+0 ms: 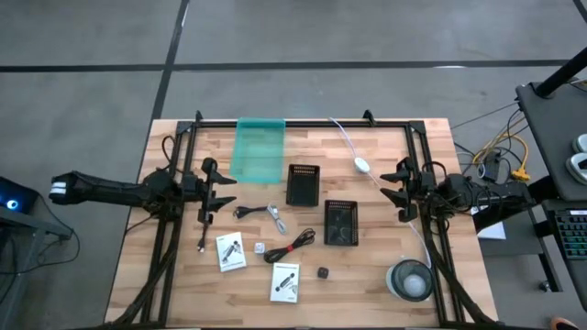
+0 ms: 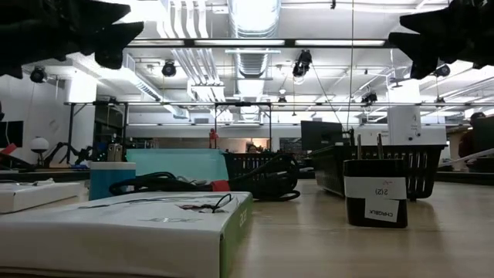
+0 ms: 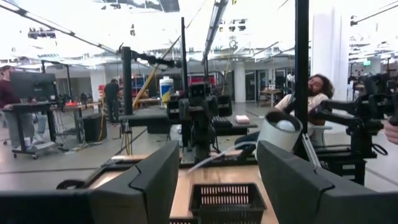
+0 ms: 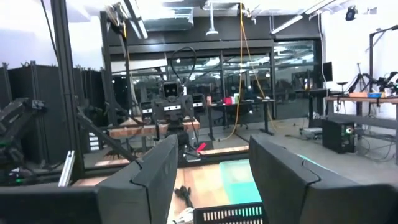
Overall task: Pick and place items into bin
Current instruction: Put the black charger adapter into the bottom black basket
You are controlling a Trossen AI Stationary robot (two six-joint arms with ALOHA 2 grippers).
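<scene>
In the high view the items lie on the wooden table's middle and near part. They are a black coiled cable (image 1: 246, 213), a silvery cable (image 1: 275, 218), a red-black cable (image 1: 292, 246), two white packets (image 1: 230, 251) (image 1: 286, 281), a white cube (image 1: 260, 247), a black cube (image 1: 323, 272) and a thin black stick (image 1: 202, 243). My left gripper (image 1: 213, 189) is open above the table's left part, left of the items. My right gripper (image 1: 401, 189) is open above the right part. Two black mesh bins (image 1: 304, 184) (image 1: 340, 223) stand between them. Both wrist views show open fingers holding nothing (image 3: 217, 180) (image 4: 211, 180).
A translucent green tray (image 1: 260, 148) lies at the far edge. A white oval on a white cord (image 1: 361, 165) lies right of the far bin. A round clear container (image 1: 410, 280) stands near the right front corner. Black frame rails run along the table's edges. People show in the room beyond.
</scene>
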